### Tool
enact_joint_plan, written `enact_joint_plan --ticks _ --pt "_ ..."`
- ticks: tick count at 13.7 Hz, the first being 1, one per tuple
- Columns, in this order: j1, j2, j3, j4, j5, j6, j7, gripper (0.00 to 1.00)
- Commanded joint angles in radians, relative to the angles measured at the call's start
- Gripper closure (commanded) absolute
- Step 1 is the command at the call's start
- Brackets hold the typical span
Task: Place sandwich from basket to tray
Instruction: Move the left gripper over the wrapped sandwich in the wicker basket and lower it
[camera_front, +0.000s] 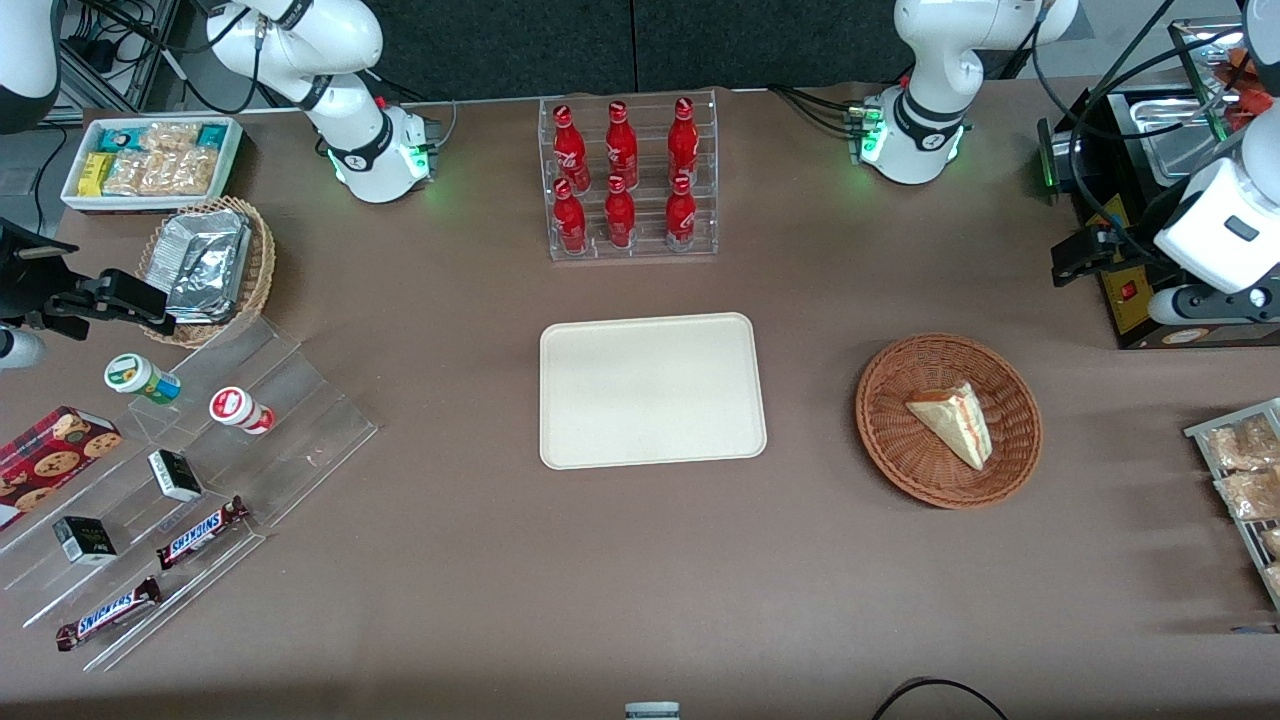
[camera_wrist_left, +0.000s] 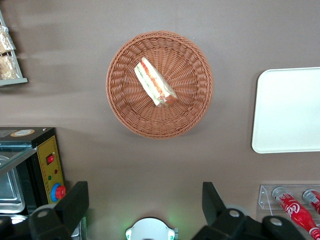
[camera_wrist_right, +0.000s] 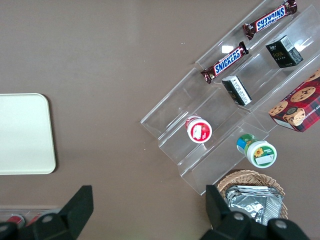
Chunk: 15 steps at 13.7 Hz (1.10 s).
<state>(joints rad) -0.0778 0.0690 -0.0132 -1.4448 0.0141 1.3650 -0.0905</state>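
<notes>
While the sandwich (camera_front: 953, 421) lies in the basket (camera_front: 900, 450), well apart from the tray (camera_front: 650, 345) at table centre, the gripper (camera_wrist_left: 145, 205) hovers high with fingers spread wide. A good descent would centre over the wedge, fingers straddling its bread faces.

Sandwich (camera_front: 953, 421) lies in basket (camera_front: 948, 420); tray (camera_front: 652, 390) bare; gripper (camera_front: 1068, 258) apparently open, near oven.
</notes>
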Motion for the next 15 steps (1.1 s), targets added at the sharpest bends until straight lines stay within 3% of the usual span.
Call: enact_joint_plan --ticks 1,5,8,12,15 --pt "-0.011 0.005 0.013 0.014 -0.013 -0.043 0.014 0.0" --pt "0.0 0.073 0.015 -0.005 0.021 -0.012 0.008 0.0" --pt "0.024 0.072 0.027 -0.129 0.05 0.153 -0.046 0.0" --pt "0.024 0.078 0.025 -0.313 0.05 0.408 -0.352 0.0" --pt "0.024 0.077 0.024 -0.439 0.047 0.572 -0.484 0.0"
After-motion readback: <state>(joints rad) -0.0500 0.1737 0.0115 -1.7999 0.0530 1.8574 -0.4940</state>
